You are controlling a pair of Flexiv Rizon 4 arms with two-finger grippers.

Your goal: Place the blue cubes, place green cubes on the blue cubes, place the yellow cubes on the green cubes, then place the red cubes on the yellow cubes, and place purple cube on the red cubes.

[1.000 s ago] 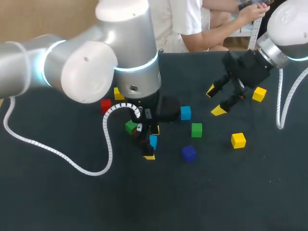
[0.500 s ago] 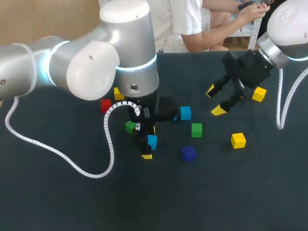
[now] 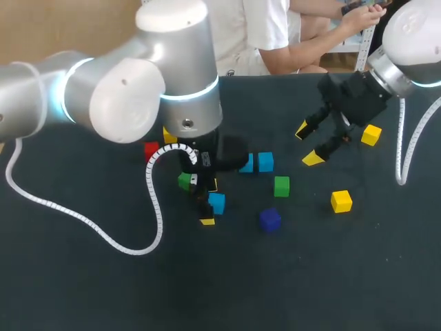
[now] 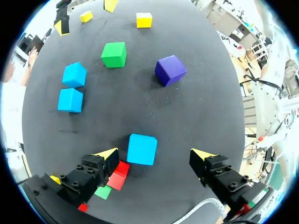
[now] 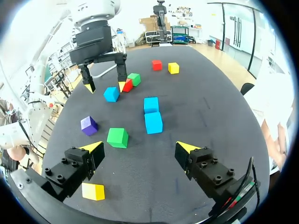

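My left gripper stands open low over the table, with a blue cube between its fingers. In the left wrist view that blue cube rests on the cloth nearer one fingertip, and the left gripper does not clamp it. Two more blue cubes lie side by side further back. A green cube and the purple cube sit to the right. Under the left gripper's body lie a red cube and a green cube. My right gripper hangs open and empty at the back right.
Yellow cubes lie at the right, back right and back left, with a red cube near the last. The left arm's white cable loops over the table's left. In the right wrist view a green cube lies just ahead of the right gripper.
My left arm has shifted a little to the left, uncovering the second of the two side-by-side blue cubes. The right arm has not moved.
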